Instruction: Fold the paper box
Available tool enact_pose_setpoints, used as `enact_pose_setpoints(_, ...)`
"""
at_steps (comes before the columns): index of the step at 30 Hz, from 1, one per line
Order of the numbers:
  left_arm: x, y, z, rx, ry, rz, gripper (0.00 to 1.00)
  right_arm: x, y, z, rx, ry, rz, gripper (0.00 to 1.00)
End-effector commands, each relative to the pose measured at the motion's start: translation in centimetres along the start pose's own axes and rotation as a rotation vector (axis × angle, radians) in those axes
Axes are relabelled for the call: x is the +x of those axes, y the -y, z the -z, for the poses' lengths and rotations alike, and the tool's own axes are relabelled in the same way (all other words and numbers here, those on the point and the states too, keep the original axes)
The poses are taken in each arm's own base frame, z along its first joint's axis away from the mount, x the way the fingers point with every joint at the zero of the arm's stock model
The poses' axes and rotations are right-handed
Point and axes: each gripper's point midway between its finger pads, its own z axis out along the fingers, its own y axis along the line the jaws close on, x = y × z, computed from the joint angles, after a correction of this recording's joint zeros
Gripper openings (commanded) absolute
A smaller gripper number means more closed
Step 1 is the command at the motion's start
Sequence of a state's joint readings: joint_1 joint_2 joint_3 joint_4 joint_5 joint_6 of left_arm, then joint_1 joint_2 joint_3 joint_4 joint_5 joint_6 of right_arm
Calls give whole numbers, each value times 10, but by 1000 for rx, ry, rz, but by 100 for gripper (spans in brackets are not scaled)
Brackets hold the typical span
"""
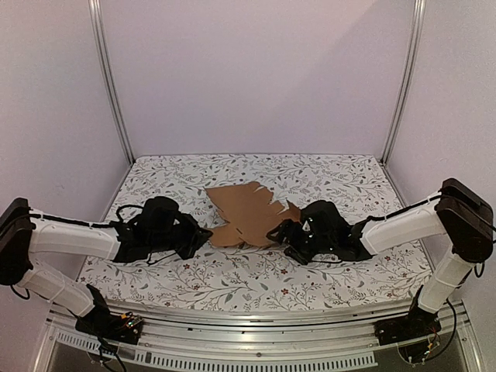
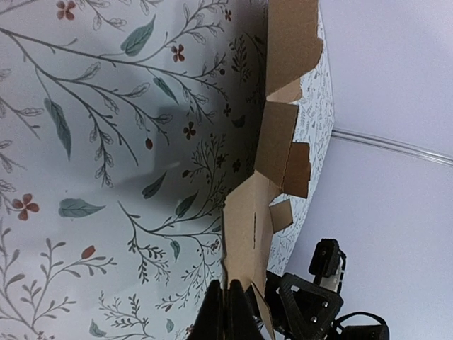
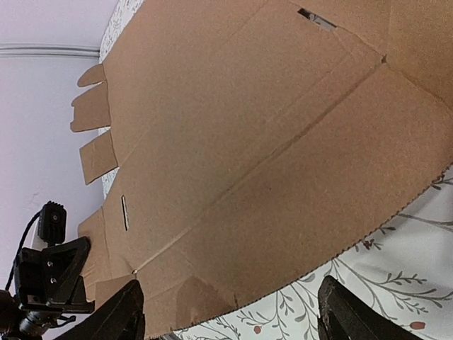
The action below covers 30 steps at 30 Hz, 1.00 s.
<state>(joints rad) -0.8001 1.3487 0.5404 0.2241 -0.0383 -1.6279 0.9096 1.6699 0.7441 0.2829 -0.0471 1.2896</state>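
Tightly, the left gripper [image 2: 226, 301] nips an edge of the paper box [image 1: 246, 211] at the bottom of its wrist view. The right gripper [image 3: 230, 290] gapes wide across the opposite edge, and that close view shows slits. Overhead, the plain brown sheet lies mid-frame on the floral tablecloth [image 1: 333, 271].

no readable text, labels, brands, numbers, signs

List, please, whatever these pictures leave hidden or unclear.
Top view: paper box corners, hidden under the left hand and right hand.
Left wrist view: the box's creases, seen nearly edge-on.
Right wrist view: box's far panels, cut off top and right.
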Motion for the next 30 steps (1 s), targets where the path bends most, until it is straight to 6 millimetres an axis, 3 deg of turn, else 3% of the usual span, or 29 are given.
enact_pose_setpoints(1, 8, -4, 2, -3, -17, -27, 0, -7, -5, -9, -48, 51, -62, 81)
enact_pose_setpoints(6, 9, -13, 6, -15, -21, -39, 0, -19, -7, -10, -45, 109, -57, 76)
enact_pose_setpoints(26, 20, -32, 14, -56, -49, -188, 0, -29, 1, -11, -27, 161, -59, 49)
enact_pose_setpoints(30, 20, -33, 14, -61, -47, -206, 0, -28, 0, -13, -28, 155, -55, 36)
